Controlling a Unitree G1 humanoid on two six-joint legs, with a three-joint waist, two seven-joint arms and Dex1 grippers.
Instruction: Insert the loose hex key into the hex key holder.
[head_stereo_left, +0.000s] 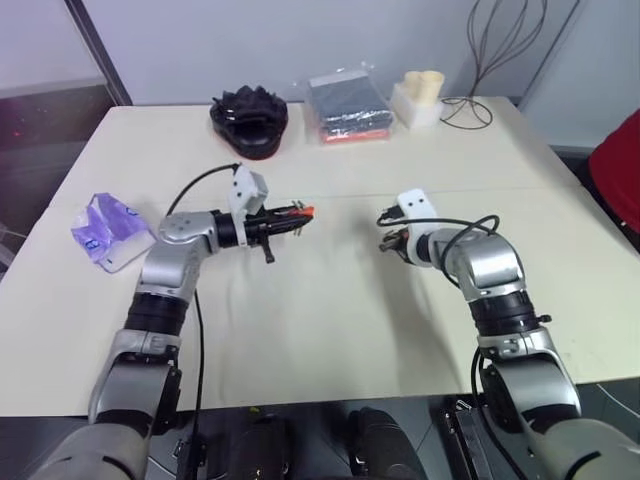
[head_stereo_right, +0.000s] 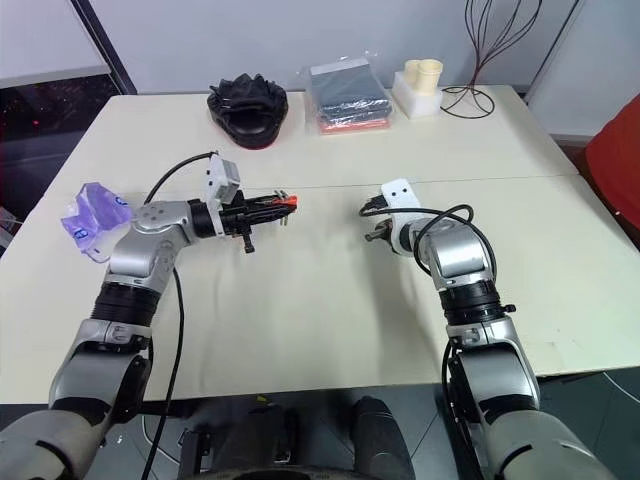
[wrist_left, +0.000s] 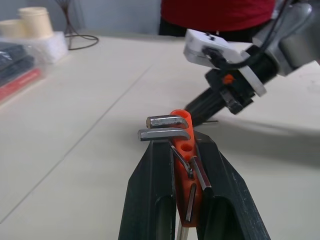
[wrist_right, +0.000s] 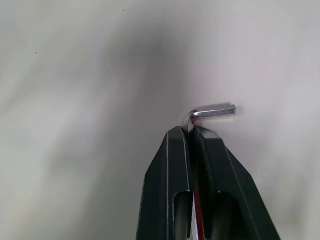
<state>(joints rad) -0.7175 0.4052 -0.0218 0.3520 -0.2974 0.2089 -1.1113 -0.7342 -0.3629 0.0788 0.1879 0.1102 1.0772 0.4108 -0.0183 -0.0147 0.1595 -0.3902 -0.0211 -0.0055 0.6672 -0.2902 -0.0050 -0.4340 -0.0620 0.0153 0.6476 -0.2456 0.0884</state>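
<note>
While pinched in right tool (wrist_right: 190, 131), loose hex key (wrist_right: 214, 112) pokes past tips.

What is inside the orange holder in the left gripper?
The holder, clamped in the left gripper, has two bent keys sticking out at its tip and thinner keys lower down. One hole looks empty. Its lower part is hidden between the fingers.

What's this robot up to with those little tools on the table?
It is fitting a hex key into its holder. Its left gripper is shut on the small orange-red plastic hex key holder, held above the cream table. Its right gripper is shut on the thin grey metal L-shaped loose hex key close over the tabletop. The two are apart; nothing is inserted yet.
</note>
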